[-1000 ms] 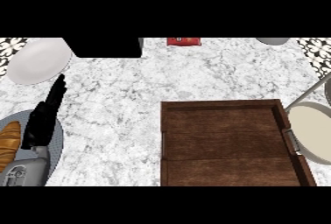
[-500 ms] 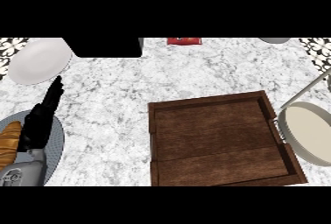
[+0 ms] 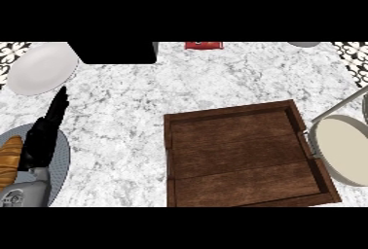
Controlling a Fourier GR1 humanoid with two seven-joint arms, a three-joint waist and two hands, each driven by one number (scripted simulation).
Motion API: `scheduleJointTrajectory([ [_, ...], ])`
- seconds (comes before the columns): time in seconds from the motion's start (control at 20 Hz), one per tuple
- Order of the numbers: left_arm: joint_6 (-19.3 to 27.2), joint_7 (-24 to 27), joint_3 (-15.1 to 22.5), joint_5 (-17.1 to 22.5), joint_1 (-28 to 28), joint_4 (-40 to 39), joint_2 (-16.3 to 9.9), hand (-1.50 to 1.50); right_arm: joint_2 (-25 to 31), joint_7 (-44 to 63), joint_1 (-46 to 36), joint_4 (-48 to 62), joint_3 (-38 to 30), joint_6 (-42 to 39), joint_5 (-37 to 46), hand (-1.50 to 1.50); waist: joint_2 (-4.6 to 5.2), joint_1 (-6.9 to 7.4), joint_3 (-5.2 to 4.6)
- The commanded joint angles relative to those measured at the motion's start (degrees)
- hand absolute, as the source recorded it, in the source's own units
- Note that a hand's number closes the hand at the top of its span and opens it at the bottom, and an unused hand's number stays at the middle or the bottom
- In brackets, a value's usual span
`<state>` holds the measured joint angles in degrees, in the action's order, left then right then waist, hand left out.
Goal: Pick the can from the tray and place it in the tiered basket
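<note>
Can nowhere in your view: the wooden tray (image 3: 244, 155) lies bare on the marble bench (image 3: 137, 97), tiered basket (image 3: 345, 146) just beside it at right. Your left hand (image 3: 45, 131) rests straight-fingered, holding nothing. Possibly the can is already carried; locate it before moving.

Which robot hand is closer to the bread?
Left. The left hand is right beside the bread, just to its right over the grey plate. The right hand doesn't show in this view at all.
</note>
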<state>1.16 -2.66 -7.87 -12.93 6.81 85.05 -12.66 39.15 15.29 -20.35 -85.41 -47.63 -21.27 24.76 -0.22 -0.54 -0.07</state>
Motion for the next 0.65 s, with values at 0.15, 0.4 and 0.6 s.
scheduleJointTrajectory([
  [0.15, -1.52, 0.41, -1.92, 1.96, 1.66, -1.59, -1.04, 0.0, 5.65, 4.63, 7.8, 0.8, -12.85, -11.14, -10.83, -1.5, -0.02, -0.71, 0.04],
  [0.4, -0.1, -1.5, 0.07, -0.48, -0.74, 2.03, 0.07, 0.0, 9.16, -8.25, 17.94, 9.73, -23.76, -16.35, -15.03, -1.5, -0.06, -0.73, 0.13],
  [0.6, -0.53, -2.43, 0.04, -0.08, 0.28, 1.6, 0.18, 0.0, 12.18, -18.72, 21.9, 22.4, -28.96, -19.26, -17.24, -1.5, 0.04, -0.67, 0.22],
])
